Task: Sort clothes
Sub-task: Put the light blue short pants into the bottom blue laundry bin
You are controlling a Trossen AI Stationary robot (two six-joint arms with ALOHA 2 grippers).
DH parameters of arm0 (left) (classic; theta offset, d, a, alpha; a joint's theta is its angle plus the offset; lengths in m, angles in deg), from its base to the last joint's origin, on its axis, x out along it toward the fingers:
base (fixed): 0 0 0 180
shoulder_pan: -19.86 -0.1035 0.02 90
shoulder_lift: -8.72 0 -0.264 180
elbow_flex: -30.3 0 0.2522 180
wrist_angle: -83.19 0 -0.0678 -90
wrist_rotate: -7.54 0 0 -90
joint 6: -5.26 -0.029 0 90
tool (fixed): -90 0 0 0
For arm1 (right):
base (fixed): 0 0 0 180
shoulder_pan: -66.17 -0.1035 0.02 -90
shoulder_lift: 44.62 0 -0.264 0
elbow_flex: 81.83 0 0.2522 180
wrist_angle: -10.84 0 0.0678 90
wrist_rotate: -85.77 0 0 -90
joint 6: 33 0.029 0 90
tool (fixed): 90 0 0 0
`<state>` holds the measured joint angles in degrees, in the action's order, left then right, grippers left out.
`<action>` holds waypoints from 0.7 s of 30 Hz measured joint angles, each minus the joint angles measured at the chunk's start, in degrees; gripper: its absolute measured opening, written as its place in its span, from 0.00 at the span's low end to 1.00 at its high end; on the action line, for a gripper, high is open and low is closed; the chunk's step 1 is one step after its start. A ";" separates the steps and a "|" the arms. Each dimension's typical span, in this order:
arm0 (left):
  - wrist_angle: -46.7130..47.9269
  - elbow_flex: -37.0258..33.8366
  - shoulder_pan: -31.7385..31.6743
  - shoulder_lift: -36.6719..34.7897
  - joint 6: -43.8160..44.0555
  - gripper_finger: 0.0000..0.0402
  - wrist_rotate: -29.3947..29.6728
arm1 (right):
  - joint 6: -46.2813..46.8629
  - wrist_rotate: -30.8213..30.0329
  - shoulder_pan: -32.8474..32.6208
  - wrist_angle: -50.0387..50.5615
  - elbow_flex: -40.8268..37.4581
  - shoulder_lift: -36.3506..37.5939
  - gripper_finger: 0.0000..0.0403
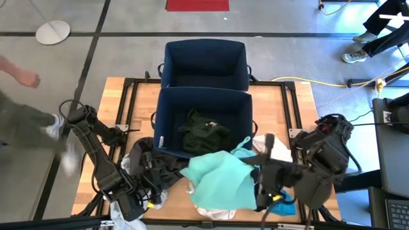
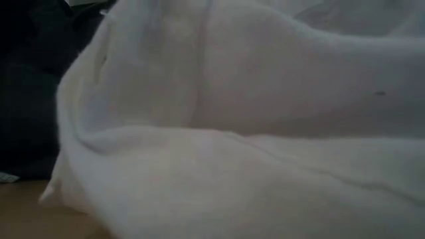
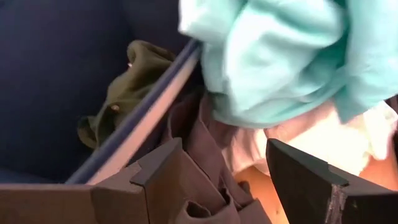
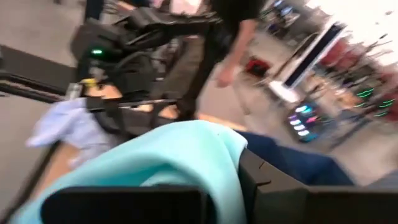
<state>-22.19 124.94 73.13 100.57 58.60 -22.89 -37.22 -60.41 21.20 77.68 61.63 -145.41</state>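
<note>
Overhead, the right gripper point(image 1: 259, 174) holds the turquoise garment point(image 1: 220, 179) up by its edge, just in front of the near bin point(image 1: 167, 112); its own wrist view shows the cloth point(image 4: 161, 165) pinched between its closed fingers. A dark green garment point(image 1: 203, 131) lies inside that bin, and the far bin point(image 1: 204, 50) sits directly behind it. The left gripper point(image 1: 148, 182) is low over a dark grey garment point(image 1: 163, 176) at the table's point(image 1: 105, 128) front left; its wrist view shows the fingers point(image 3: 314, 177) part open, with grey fabric point(image 3: 199, 162) lying between them but not gripped. White cloth point(image 1: 214, 212) shows under the turquoise piece, and it fills the low view point(image 2: 252, 133). A teal-blue garment point(image 1: 285, 206) lies at the front right. A person point(image 4: 224, 37) walks in the room beyond.
</note>
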 joint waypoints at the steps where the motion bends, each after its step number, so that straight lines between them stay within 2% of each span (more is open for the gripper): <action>1: 0.00 0.00 0.00 -0.02 -0.15 0.56 0.63 | -2.02 -1.88 -0.13 -0.83 0.14 0.00 0.07; 4: 0.01 0.00 0.00 -0.01 -1.08 0.56 2.43 | -10.18 -5.78 0.79 -5.87 0.76 0.00 0.07; 9: 0.00 0.00 0.00 -0.02 -1.02 0.56 3.90 | -28.03 -5.55 5.54 -18.41 2.84 -0.02 0.07; 14: 0.00 0.00 0.00 -0.02 -0.97 0.56 3.90 | -42.54 -2.22 11.06 -31.96 5.31 0.04 0.07; 21: -0.03 0.00 -0.02 -0.01 -0.52 0.56 4.45 | -58.44 6.71 18.14 -49.86 5.28 0.48 0.07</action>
<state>-22.22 124.94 73.11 100.56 58.08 -18.44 -95.66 -53.70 39.34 27.82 66.91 -144.93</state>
